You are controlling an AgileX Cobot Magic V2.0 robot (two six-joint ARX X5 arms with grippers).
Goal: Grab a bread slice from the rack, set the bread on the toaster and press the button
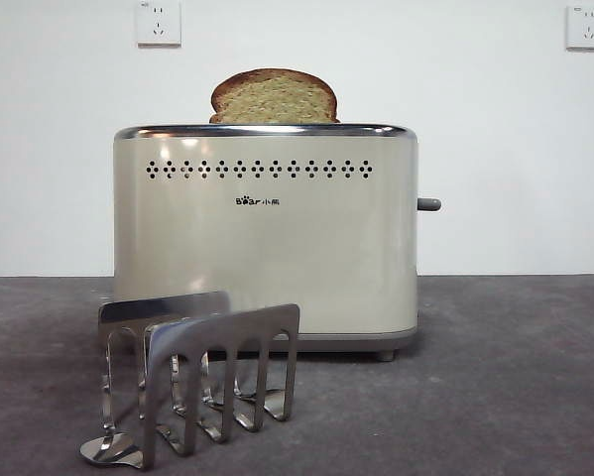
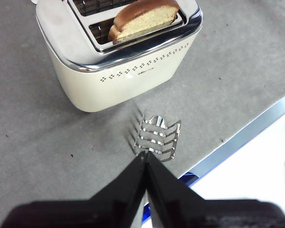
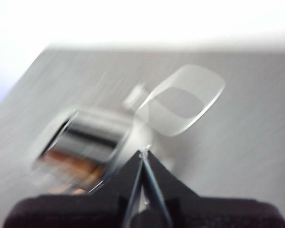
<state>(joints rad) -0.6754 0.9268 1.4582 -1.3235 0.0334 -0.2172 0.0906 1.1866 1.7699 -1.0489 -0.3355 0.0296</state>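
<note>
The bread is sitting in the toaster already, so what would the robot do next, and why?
Probably press the button. The slice of bread already stands in the toaster slot, poking well above the rim, and the rack is empty. The left gripper, jaws shut, seems nearest the toaster.

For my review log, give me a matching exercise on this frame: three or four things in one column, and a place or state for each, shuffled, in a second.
1. slice of bread
2. rack
3. button
4. left gripper

A. juts from the toaster's narrow side
B. stands in a toaster slot, top showing
C. jaws shut, above the table near the rack
D. on the table in front of the toaster, no bread in it

Pairs: 1-B, 2-D, 3-A, 4-C
</note>
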